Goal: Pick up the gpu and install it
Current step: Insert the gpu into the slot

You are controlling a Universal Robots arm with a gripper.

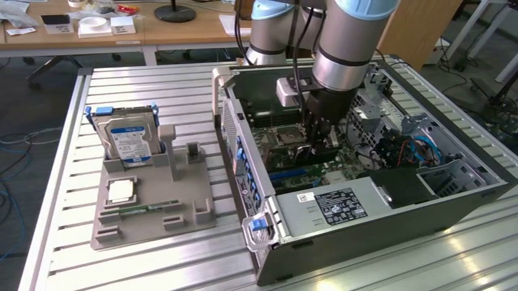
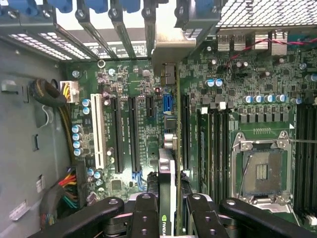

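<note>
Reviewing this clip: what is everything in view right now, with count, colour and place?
table: one, silver, slatted, under everything.
computer case: one, dark grey, open, exterior view's right.
motherboard: one, green, inside the case.
gpu: one, dark, gripped edge-on above the motherboard.
fixture: one, grey, on the table, exterior view's left.
hard drive: one, blue-white label, upright in the fixture.
memory stick: one, green, lying in the fixture.
arm: one, grey and light blue, reaching into the case.
gripper: one, black, shut on the gpu.
</note>
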